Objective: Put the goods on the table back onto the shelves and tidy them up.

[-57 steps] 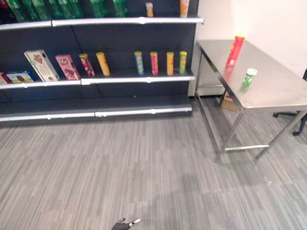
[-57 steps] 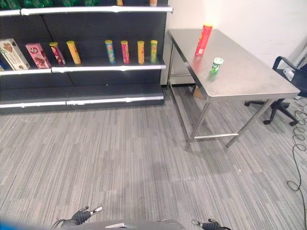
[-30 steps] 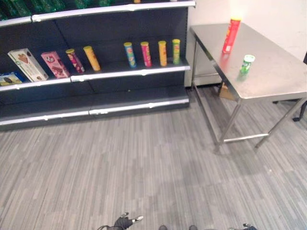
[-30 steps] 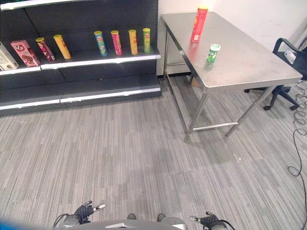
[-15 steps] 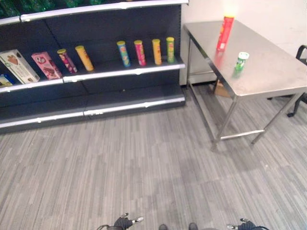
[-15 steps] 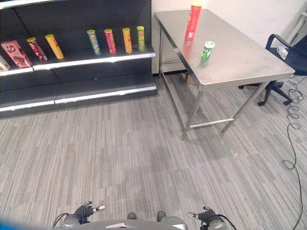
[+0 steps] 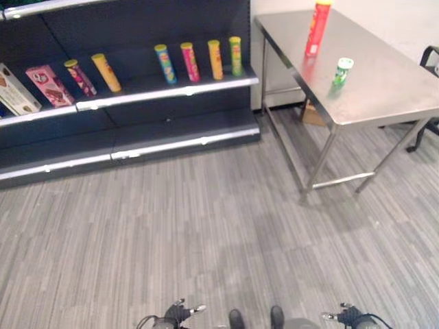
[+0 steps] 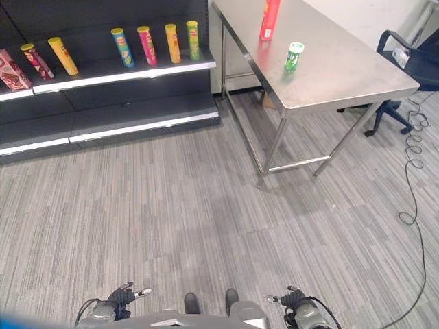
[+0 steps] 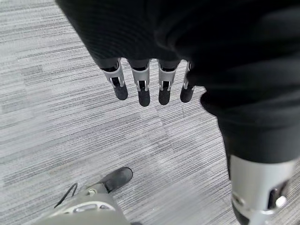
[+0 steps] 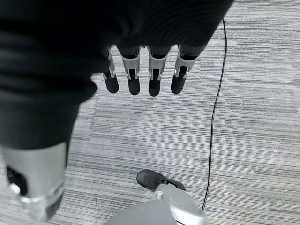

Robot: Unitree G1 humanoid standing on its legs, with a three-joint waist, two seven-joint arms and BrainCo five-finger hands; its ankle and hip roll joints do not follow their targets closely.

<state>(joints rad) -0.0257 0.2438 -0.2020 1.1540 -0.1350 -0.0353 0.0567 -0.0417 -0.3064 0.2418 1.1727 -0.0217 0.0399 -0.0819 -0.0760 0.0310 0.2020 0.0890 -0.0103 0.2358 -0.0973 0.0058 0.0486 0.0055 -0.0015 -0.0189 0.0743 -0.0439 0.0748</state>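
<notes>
A steel table (image 8: 343, 75) is seen standing on grey striped carpet (image 8: 206, 205); on it a tall red canister (image 8: 269, 19) and a small green canister (image 8: 293, 56) stand upright, near each other; beside it, a dark shelf (image 8: 123, 68) carries six upright canisters and a pink box (image 7: 48, 85).

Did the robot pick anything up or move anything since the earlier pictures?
No. Only the head camera moved, so the whole picture shifted. The tall red can and the small green can stand on the steel table as before, and the cans on the shelf keep their row. The left hand and right hand still hang open and empty above the floor.
</notes>
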